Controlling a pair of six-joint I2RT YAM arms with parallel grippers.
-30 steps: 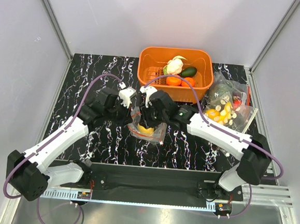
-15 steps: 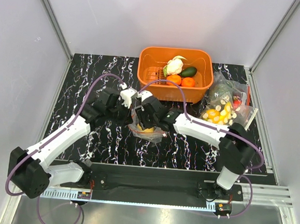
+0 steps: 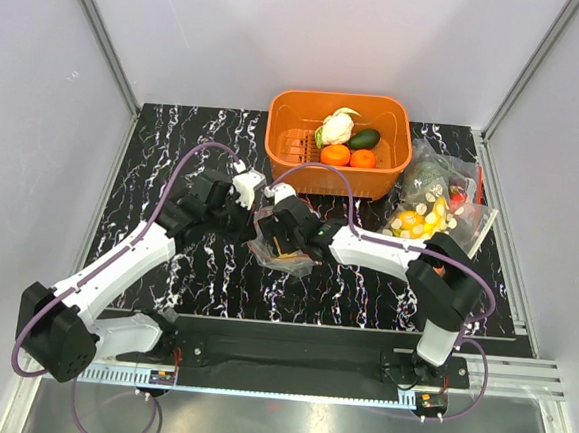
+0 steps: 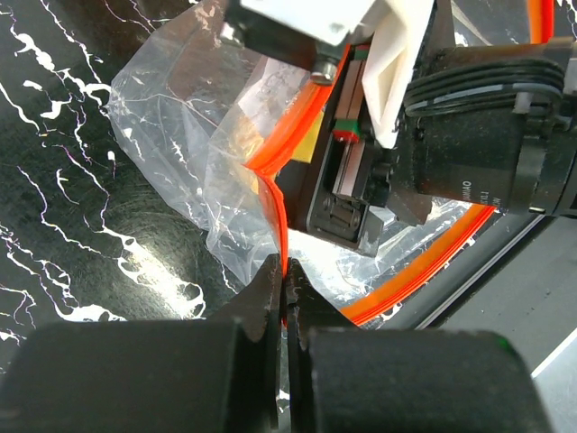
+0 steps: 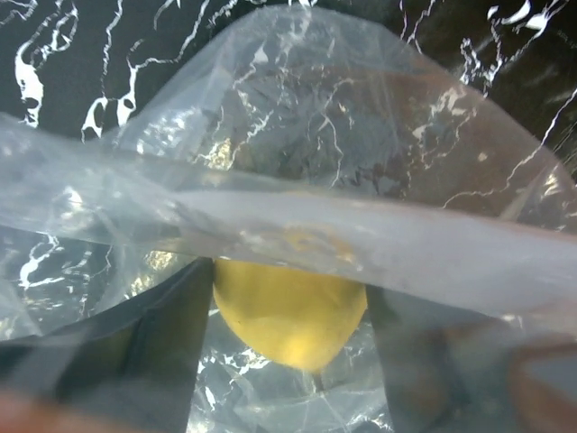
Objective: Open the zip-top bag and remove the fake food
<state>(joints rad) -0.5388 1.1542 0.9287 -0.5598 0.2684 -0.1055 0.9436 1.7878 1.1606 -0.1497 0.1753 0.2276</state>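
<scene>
The clear zip-top bag (image 3: 293, 262) lies on the black marbled table in front of the orange basket (image 3: 284, 113). My left gripper (image 4: 286, 281) is shut on its red-orange zip strip (image 4: 297, 126), holding the mouth up and open. My right gripper (image 5: 288, 293) is open and reaches inside the bag. Its fingers (image 5: 176, 343) stand on either side of a yellow fake fruit (image 5: 288, 329), partly veiled by a plastic fold. In the top view the right gripper (image 3: 280, 242) sits in the bag mouth. The basket holds a cauliflower (image 3: 338, 127), an avocado (image 3: 364, 138) and two oranges (image 3: 335, 155).
At the right of the table lie a clear bag of dark greens (image 3: 428, 177) and a clear bag of yellow corn-like pieces (image 3: 420, 220). Grey walls stand on three sides. The two arms meet closely at the bag.
My right gripper has pushed leftward and deeper into the bag, and its jaws have spread wider. The left gripper has kept its hold on the zip strip.
</scene>
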